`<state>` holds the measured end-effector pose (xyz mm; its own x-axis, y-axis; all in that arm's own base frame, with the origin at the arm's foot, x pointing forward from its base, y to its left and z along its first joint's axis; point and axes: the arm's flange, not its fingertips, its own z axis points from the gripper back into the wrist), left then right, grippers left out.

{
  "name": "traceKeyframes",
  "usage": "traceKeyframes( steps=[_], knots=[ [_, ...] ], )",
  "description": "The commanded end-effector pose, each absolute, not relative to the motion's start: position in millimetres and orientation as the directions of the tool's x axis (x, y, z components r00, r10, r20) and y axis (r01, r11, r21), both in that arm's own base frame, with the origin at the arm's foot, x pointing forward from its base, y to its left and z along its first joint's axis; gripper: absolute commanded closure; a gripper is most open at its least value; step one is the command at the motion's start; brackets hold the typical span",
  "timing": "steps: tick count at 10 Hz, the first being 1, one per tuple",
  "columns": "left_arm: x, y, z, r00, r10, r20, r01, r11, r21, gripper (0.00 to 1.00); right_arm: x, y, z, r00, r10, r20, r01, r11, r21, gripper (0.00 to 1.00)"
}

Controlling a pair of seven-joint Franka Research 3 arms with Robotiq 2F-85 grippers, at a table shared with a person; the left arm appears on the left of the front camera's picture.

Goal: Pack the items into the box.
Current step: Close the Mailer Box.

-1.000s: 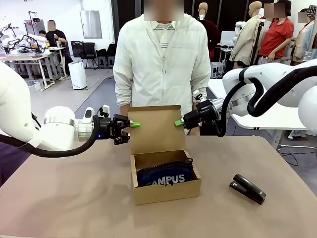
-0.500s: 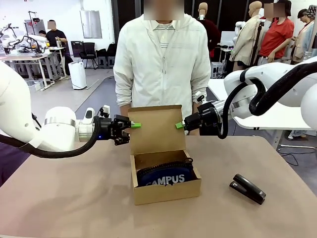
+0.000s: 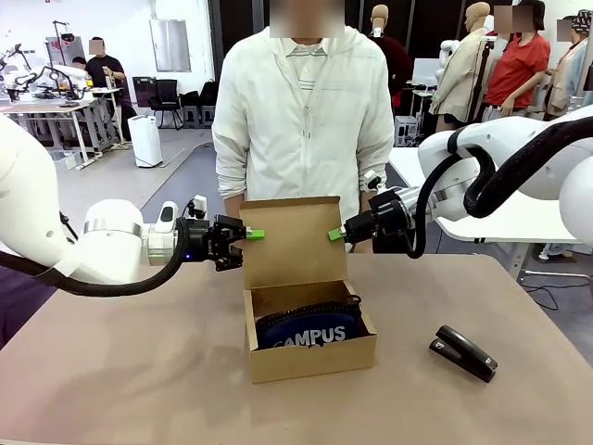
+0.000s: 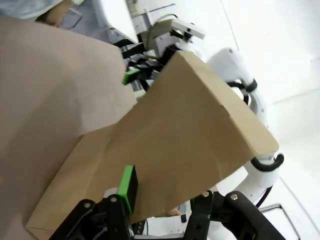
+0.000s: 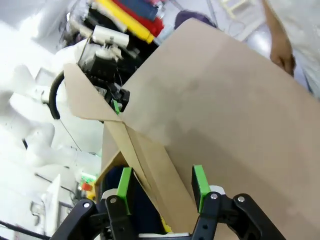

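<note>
Front view.
- On the table (image 3: pixel 120 371), near the middle: box (image 3: pixel 310 357), with the lid (image 3: pixel 292 241) standing upright at the far side.
- Inside the box: blue pouch (image 3: pixel 306 332), lying flat, white "CAMPUS" print facing up.
- To the right of the box, well apart: black stapler (image 3: pixel 463 352).
- Behind the lid, at the far edge of the table: person (image 3: pixel 301 120) in a light jacket.
- Left gripper (image 3: pixel 252 234): reaches in from the left and meets the left edge of the lid near its top with a green pad.
- Right gripper (image 3: pixel 334 235): does the same at the right edge, at about the same height.
- Cannot tell the opening of either from here.

Left wrist view.
- Left gripper (image 4: pixel 162 200): keeps the fingers about half apart, much wider than the cardboard is thick.
- Between them: the lid, running up and away from the camera.
- Green pad (image 4: pixel 127 187): lies against the brown face.
- Other finger: partly hidden by the lid, so cannot tell about contact there.
- At the far edge of the lid: right gripper (image 4: pixel 131 76).

Right wrist view.
- Right gripper (image 5: pixel 161 187): also about half apart, both green pads (image 5: pixel 199 186) clearly visible.
- Between the pads: edge of the lid with its folded side strip; not squeezed.
- Below, past the fingers: dark inside of the box.
- At the far corner of the lid: left gripper (image 5: pixel 116 105).
</note>
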<state>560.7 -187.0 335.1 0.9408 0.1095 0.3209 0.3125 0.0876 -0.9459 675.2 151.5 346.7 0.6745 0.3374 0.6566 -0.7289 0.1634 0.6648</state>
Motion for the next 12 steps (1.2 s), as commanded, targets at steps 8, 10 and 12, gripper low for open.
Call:
traceKeyframes(
  steps=[8, 10, 12],
  knots=[
    [505.3, -188.1, 326.7, 0.761, 0.057, 0.647, 0.642, 0.086, -0.762, 0.47, 588.8, 136.8, 345.4, 0.06, 0.153, 0.986, -0.95, -0.295, 0.104, 0.38],
    [490.0, -191.7, 322.4, 0.747, 0.027, 0.664, 0.662, 0.059, -0.747, 0.47, 577.5, 139.5, 344.5, 0.001, 0.16, 0.987, -0.948, -0.314, 0.052, 0.38],
    [467.3, -193.6, 316.5, 0.708, 0.006, 0.707, 0.706, 0.045, -0.707, 0.47, 569.0, 143.5, 334.6, -0.013, 0.152, 0.988, -0.941, -0.337, 0.04, 0.38]
  ],
)
